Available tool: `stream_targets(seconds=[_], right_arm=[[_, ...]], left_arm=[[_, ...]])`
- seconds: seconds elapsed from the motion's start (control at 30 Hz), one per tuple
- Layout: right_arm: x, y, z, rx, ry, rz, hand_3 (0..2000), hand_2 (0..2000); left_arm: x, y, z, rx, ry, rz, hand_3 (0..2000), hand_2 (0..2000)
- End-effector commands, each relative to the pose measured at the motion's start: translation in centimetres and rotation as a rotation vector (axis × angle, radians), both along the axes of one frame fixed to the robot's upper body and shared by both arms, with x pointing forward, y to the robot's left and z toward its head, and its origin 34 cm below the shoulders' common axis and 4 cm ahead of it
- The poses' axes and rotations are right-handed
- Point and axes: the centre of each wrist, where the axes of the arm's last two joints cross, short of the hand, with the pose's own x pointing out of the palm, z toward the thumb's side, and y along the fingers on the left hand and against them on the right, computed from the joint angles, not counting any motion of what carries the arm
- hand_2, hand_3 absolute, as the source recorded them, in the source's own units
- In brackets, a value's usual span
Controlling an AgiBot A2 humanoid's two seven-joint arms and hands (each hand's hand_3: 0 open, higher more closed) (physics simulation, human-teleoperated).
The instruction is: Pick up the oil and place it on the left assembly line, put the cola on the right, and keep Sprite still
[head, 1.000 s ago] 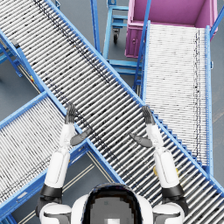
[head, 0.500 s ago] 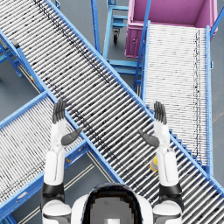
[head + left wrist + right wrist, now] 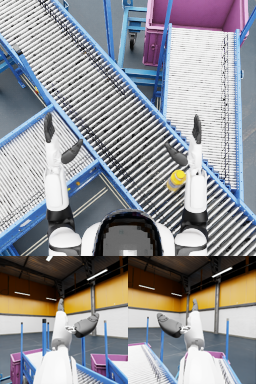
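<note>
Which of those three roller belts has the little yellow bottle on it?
The long middle conveyor, running diagonally between the left conveyor and right conveyor; the yellow-capped bottle stands on its rollers.

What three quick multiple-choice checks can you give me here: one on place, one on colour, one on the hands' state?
1. Where is the bottle?
A: on the floor. B: on the middle conveyor, by the right arm. C: on a cart.
2. What colour is the bin?
A: green. B: black. C: pink.
3. How are the left hand and right hand?
A: both raised, holding nothing. B: both gripping bottles. C: both flat on the rollers.
Answers: 1 B, it sits on that conveyor beside the arm; 2 C, its walls are pink; 3 A, fingers are apart and nothing is in them.
</note>
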Motion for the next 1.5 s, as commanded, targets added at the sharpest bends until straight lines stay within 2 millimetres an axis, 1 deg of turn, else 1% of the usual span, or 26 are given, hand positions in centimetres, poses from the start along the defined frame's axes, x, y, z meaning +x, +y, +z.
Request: stream_targets(seconds=[0.03,0.17,0.23,0.33,0.4,0.47,0.63,0.83,1.0,1.07,1.1,1.17,1.2,1.27,1.37,1.4,1.43,1.47,1.5], right_arm=[[0.10,-0.46,0.53,0.007,-0.018,-0.018,0,0],[0.10,-0.46,0.33,0.010,-0.012,-0.021,0,0],[0.01,-0.56,0.53,0.013,-0.022,-0.026,0,0],[0.10,-0.55,0.43,0.017,-0.017,-0.026,0,0],[0.20,-0.75,0.23,0.023,-0.008,-0.034,0,0],[0.30,-0.75,0.23,0.026,-0.007,-0.034,0,0],[0.20,-0.45,0.34,0.027,-0.013,-0.024,0,0],[0.11,-0.64,0.35,0.037,-0.016,-0.033,0,0],[0.00,-0.03,0.45,0.033,-0.023,-0.011,0,0],[0.00,-0.13,0.35,0.037,-0.019,-0.015,0,0],[-0.10,-0.23,0.35,0.040,-0.021,-0.020,0,0],[-0.10,-0.33,0.25,0.044,-0.018,-0.024,0,0],[-0.10,-0.03,0.35,0.040,-0.022,-0.013,0,0],[0.00,-0.33,0.05,0.047,-0.009,-0.024,0,0],[0.21,-0.73,0.26,0.055,-0.014,-0.038,0,0],[0.09,-0.42,-0.17,0.053,0.000,-0.028,0,0],[0.12,-0.49,-0.15,0.055,-0.001,-0.031,0,0],[0.22,-0.73,0.37,0.057,-0.018,-0.039,0,0],[0.12,-0.73,0.47,0.057,-0.024,-0.039,0,0]], left_arm=[[-0.12,0.22,0.59,0.000,-0.023,0.010,0,0],[-0.11,0.22,0.59,-0.001,-0.024,0.013,0,0],[-0.11,0.11,0.80,0.000,-0.032,0.010,0,0],[-0.22,-0.09,0.39,-0.002,-0.020,0.004,0,0],[-0.22,-0.19,0.49,-0.001,-0.024,0.001,0,0],[-0.16,-0.21,0.07,-0.006,-0.009,0.000,0,0],[-0.03,-0.30,0.29,-0.008,-0.015,-0.003,0,0],[-0.04,-0.61,0.19,-0.010,-0.013,-0.013,0,0],[-0.31,0.00,0.41,-0.023,-0.027,0.011,0,0],[-0.41,-0.10,0.41,-0.023,-0.029,0.008,0,0],[-0.30,-0.23,-0.04,-0.025,-0.011,0.003,0,0],[-0.35,-0.20,0.00,-0.026,-0.013,0.004,0,0],[-0.51,-0.11,0.32,-0.026,-0.028,0.008,0,0],[-0.42,-0.31,0.31,-0.024,-0.026,0.001,0,0],[-0.33,-0.62,0.41,-0.021,-0.028,-0.011,0,0],[-0.23,-0.62,0.51,-0.021,-0.030,-0.011,0,0],[-0.33,-0.72,0.41,-0.021,-0.029,-0.014,0,0],[-0.34,-0.63,0.03,-0.026,-0.016,-0.010,0,0],[-0.32,-0.52,0.42,-0.026,-0.029,-0.006,0,0]])
